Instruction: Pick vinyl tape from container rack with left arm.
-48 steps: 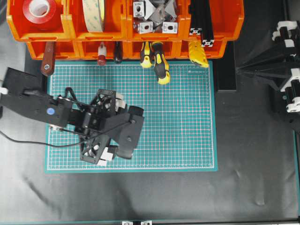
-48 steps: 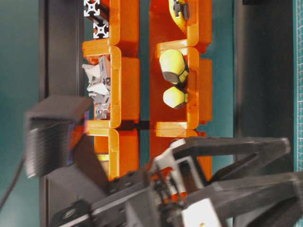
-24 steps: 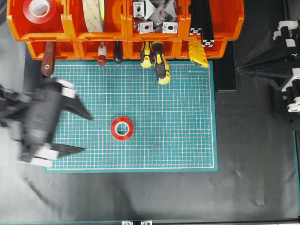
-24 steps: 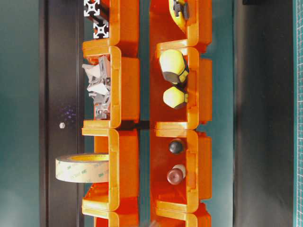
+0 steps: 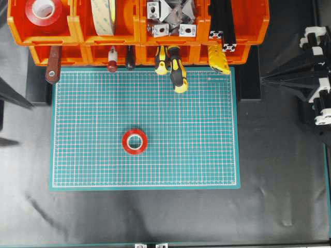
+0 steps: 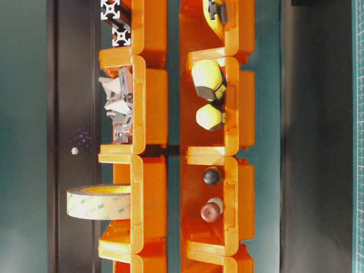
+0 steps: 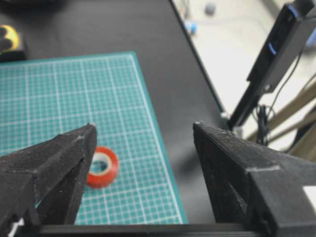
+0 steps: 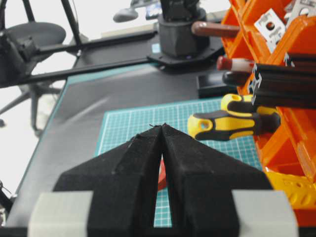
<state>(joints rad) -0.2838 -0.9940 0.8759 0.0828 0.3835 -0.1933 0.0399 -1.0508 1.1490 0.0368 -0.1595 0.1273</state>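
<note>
writing: the cream tape roll [image 6: 98, 201] in the rack carries a small repeated "3m" print along its inner edge; nothing else readable.
vinyl tape [image 5: 134, 141]: glossy red flat ring with a white core, lying flat on the green cutting mat [image 5: 207, 155], well apart from the container rack [image 5: 139, 31].
my left claw [image 7: 143, 131]: jaws stand wide, nothing between them; the tape sits just beyond and beside my left-hand finger's tip.
right claw [image 8: 162, 129]: tips pressed together, empty.
second red roll [image 5: 43, 10]: sits in the rack's top left bin.
textures: my fingers [image 7: 232, 163] are rough matte black; rack is smooth bright orange plastic; the bench [image 5: 155, 217] is covered in wrinkled black sheet.
</note>
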